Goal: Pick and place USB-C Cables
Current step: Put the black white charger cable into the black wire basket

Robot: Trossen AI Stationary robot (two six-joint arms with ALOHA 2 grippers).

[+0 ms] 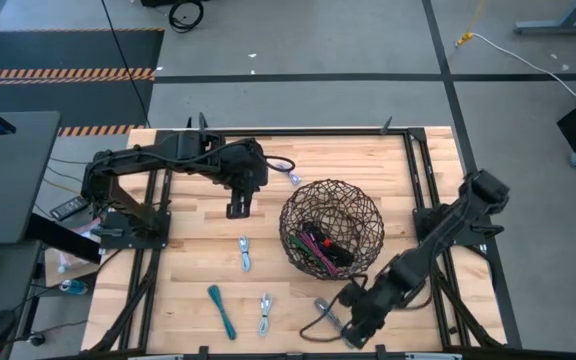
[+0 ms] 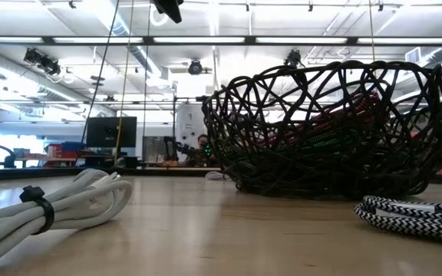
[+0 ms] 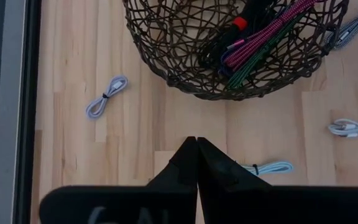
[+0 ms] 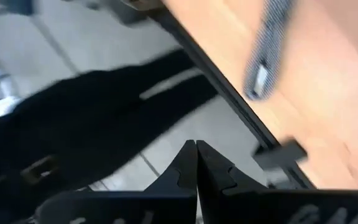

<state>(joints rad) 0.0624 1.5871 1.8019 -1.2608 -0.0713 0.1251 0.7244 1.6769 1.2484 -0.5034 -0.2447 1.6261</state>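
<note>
Right gripper (image 4: 196,144): fingers pressed together on nothing, well above the near table edge, beside a grey braided cable (image 1: 325,310) it seems, through the blur, to be lining up on. Left gripper (image 1: 239,206): fingertips likewise together and empty, hanging above bare wood, parked clear of the work. Ahead of it stands the wire basket (image 1: 298,205), already holding maroon, green and black-red cables (image 3: 263,37). Loose bundles, white (image 1: 244,252) and teal (image 1: 221,310), lie scattered beyond, waiting their turn

Matt wood table (image 1: 198,250); basket (image 1: 332,228) perhaps wire; braided cable (image 2: 413,215).
</note>
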